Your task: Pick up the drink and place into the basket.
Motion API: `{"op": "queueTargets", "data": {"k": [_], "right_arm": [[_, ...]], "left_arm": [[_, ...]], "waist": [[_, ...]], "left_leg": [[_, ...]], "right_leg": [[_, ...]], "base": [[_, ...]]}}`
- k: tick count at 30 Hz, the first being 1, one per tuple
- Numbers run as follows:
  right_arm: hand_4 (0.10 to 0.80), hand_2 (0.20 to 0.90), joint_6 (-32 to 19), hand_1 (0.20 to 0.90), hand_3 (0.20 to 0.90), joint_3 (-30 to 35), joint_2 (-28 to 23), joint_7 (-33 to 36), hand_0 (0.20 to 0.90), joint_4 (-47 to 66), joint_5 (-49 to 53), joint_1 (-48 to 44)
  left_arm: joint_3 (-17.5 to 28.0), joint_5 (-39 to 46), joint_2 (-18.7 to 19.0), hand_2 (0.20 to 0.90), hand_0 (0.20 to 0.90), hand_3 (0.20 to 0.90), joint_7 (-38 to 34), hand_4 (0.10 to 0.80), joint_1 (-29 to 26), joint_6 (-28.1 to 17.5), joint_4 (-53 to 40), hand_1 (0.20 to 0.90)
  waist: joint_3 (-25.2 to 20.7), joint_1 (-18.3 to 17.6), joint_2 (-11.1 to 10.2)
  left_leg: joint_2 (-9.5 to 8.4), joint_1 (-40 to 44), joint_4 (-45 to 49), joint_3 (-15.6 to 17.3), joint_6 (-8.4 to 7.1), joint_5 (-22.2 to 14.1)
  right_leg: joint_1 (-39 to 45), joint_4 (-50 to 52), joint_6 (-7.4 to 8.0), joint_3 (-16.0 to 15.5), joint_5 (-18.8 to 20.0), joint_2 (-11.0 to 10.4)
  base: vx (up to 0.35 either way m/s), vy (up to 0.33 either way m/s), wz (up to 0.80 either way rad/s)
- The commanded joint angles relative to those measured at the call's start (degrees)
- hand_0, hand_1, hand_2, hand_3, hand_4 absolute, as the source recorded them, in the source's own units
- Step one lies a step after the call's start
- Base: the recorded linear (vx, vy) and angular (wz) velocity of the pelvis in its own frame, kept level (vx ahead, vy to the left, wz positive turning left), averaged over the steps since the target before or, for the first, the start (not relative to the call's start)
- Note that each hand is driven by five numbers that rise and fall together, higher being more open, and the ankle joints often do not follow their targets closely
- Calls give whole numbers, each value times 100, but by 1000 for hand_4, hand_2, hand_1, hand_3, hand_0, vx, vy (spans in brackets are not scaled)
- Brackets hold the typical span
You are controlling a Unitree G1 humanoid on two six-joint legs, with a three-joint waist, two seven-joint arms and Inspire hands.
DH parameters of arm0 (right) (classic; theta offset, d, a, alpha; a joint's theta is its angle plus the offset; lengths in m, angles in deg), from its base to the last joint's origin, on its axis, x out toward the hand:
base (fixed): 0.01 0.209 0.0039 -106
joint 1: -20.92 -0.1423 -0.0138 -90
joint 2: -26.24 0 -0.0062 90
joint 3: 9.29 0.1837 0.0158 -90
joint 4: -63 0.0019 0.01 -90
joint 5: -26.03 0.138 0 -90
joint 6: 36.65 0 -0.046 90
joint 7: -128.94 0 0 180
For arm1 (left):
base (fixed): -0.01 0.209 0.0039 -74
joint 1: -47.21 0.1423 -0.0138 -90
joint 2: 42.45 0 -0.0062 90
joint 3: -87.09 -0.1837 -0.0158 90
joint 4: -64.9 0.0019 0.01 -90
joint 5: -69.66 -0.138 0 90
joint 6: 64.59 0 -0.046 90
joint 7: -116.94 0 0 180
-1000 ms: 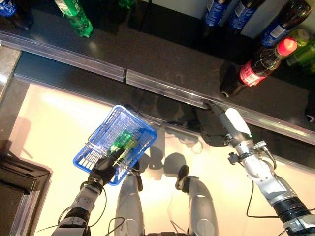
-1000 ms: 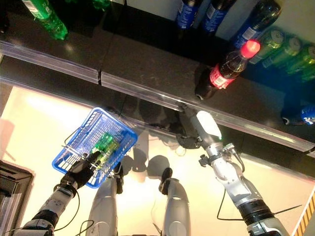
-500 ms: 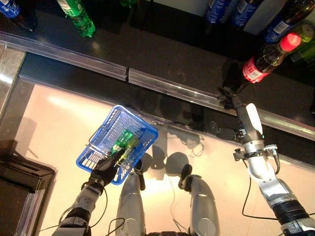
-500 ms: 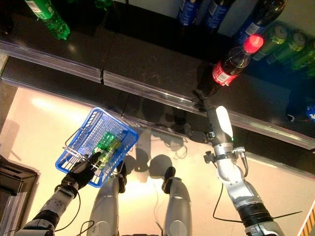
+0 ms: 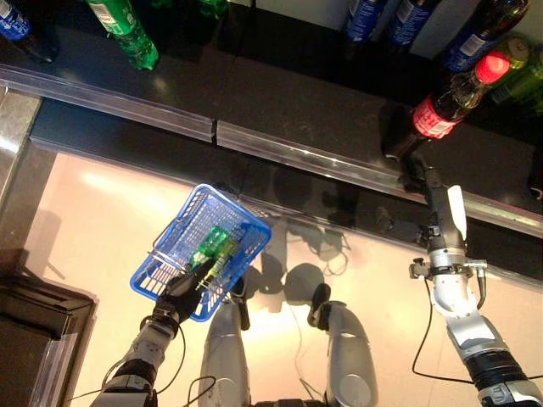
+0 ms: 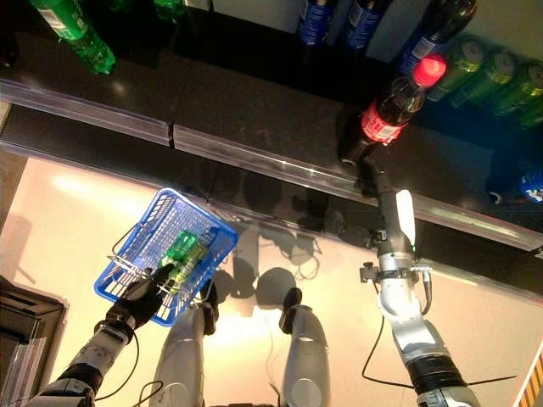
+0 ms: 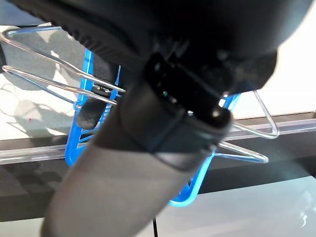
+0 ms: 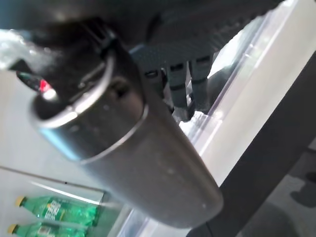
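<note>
A dark cola bottle [image 5: 441, 110] with a red cap stands tilted on the black shelf [image 5: 297, 102] at the right. My right hand [image 5: 420, 170] reaches over the shelf's clear rail, its straight fingers [image 8: 187, 89] just short of the bottle's base and holding nothing. A blue wire basket [image 5: 182, 233] hangs low at the left, over the pale floor. A green bottle [image 5: 212, 246] lies inside it. My left hand [image 5: 182, 292] is shut on the basket's wire handle [image 7: 59, 86].
More drinks stand on the shelf: a green bottle [image 5: 123, 25] at the far left, blue-labelled bottles [image 5: 373, 17] at the back, green cans [image 6: 501, 80] at the far right. A clear rail [image 5: 297, 157] runs along the shelf's front edge. A dark cabinet [image 5: 34, 339] is at the lower left.
My right arm has swung right and forward, from below the rail up to the cola bottle's base. The basket and left hand have stayed put.
</note>
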Motion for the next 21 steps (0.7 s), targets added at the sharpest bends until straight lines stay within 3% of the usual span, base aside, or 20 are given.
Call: {"op": "queueTargets", "data": {"k": [1, 11, 21], "right_arm": [[800, 900, -478, 900, 900, 799, 25, 580, 900, 69, 490, -9], [800, 900, -695, 900, 900, 1040, 172, 701, 900, -1, 825, 76], [800, 900, -1113, 900, 900, 1276, 296, 397, 900, 267, 1577, -57]], "left_arm": [[-246, 20, 17, 300, 300, 200, 735, 100, 616, 23, -245, 300], [-192, -20, 27, 300, 300, 200, 805, 100, 654, 37, -190, 300], [-233, -33, -26, 300, 300, 200, 770, 100, 663, 29, -195, 300]], "waist": [[-413, 99, 61], [-420, 63, 88], [-426, 56, 127]], "left_leg": [[-12, 707, -578, 135, 301, -109], [-38, 762, -623, 196, 336, -127], [-75, 872, -716, 253, 359, -127]], "right_leg": [[-394, 245, 726, 90, 1052, -306], [-420, 272, 738, 83, 1126, -312], [-387, 253, 738, 49, 1175, -331]], "base": [[0, 0, 0], [0, 0, 0], [0, 0, 0]]}}
